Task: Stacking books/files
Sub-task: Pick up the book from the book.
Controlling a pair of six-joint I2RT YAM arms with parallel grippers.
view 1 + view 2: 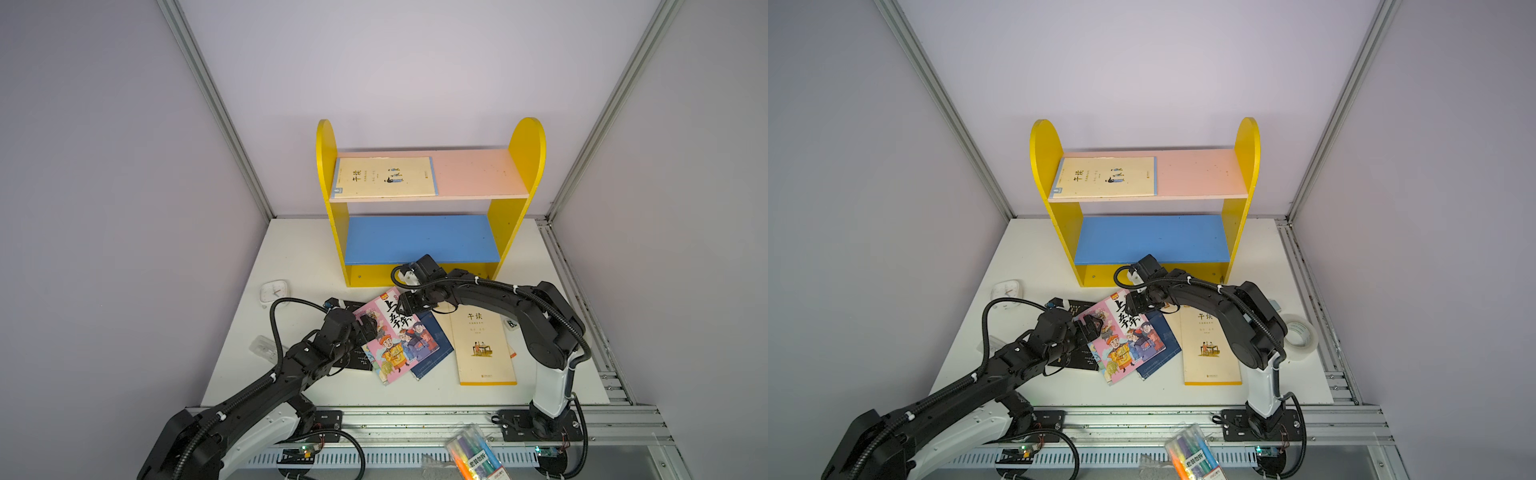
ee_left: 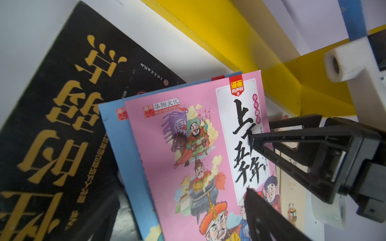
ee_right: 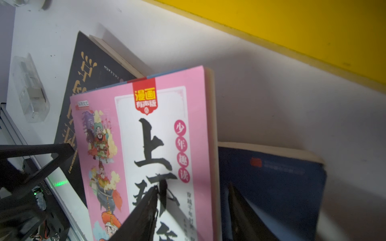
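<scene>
I've got my right end effector down at the far corner of the pink cartoon book with its jaws part-way apart. One finger is over the cover and its partner sits beyond the page edge, above the navy book; nothing is clamped. My left end effector hovers at the pink book's opposite edge, spread wide and gripping nothing. The pink book tops a loose fan on the table — a light-blue book is under it and a black book with gold lettering lies to the left. A cream book lies flat to the right — a second cream book rests on the yellow shelf, on its pink upper board.
</scene>
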